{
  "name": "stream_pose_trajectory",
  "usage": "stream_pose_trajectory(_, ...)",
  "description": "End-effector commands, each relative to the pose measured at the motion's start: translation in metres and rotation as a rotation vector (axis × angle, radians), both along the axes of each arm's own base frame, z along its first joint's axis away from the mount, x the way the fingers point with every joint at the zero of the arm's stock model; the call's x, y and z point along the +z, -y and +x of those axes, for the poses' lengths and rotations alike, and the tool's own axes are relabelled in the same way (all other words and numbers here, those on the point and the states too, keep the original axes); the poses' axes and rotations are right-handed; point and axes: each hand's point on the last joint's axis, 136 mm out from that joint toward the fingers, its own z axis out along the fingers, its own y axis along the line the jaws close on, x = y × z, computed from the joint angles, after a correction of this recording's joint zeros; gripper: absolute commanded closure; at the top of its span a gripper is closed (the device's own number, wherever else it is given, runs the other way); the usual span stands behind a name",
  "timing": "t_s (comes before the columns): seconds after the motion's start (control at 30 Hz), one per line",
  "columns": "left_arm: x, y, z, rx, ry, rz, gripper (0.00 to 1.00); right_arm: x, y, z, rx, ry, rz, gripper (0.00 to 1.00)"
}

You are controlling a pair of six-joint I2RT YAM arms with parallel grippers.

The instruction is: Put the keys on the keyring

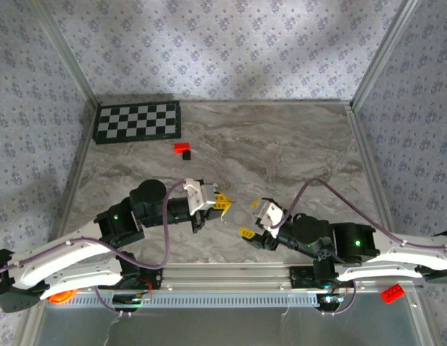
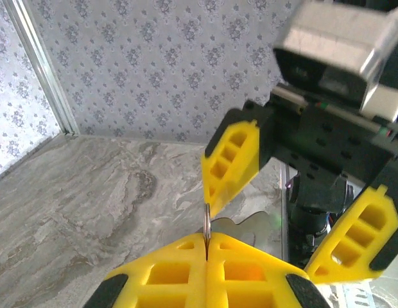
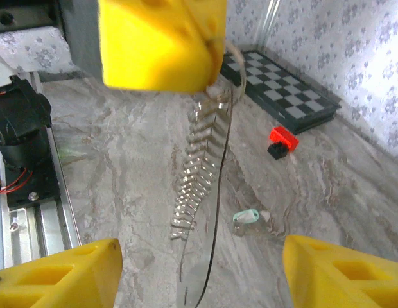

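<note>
- The left pincer (image 1: 223,204) is pressed together on the keyring (image 3: 199,160), holding it up above the middle of the counter (image 1: 295,144). The fine chain hangs limp below its yellow fingers.
- From the left wrist, the clamped piece shows edge-on as a thin metal sliver rising from the shut fingertips.
- The right pincer (image 3: 199,269) faces it close by, its jaws well apart and holding nothing.
- A small pale object, probably the key (image 3: 246,217), lies flat on the counter just beyond the hanging chain. A red-and-black block (image 3: 282,141) sits farther back, near a checkerboard (image 3: 289,90).
- The step in hand looks like taking over the keyring with the free pincer.
- To do it well:
  - Come in from the side at the held-up keyring.
  - Grip the part that sticks out of the left fingers.
  - Steer clear of the dangling chain.
- The keyring is thin, so a shallow pinch could let it fall to the marble.
</note>
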Motion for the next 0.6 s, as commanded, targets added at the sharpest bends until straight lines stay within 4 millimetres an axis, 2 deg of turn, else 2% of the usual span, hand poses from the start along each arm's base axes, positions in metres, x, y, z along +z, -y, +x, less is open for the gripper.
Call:
stream_pose_trajectory(0.0, 0.024, -0.004, -0.001, 0.009, 0.023, -0.080, 1.00, 0.003, -0.003, 0.004, -0.039, -0.018, 0.053, 0.36)
stream_pose_trajectory(0.27, 0.023, -0.006, 0.002, 0.029, 0.028, -0.078, 1.00, 0.004, -0.007, 0.013, -0.080, 0.021, 0.073, 0.61)
stream_pose_trajectory(0.47, 0.016, -0.008, 0.011, 0.085, 0.037, -0.054, 1.00, 0.003, -0.009, 0.017, -0.110, 0.043, 0.054, 0.89)
stream_pose_trajectory(0.57, 0.013, -0.007, 0.017, 0.110, 0.036, -0.055, 1.00, 0.001, -0.012, 0.020, -0.133, 0.064, 0.047, 0.98)
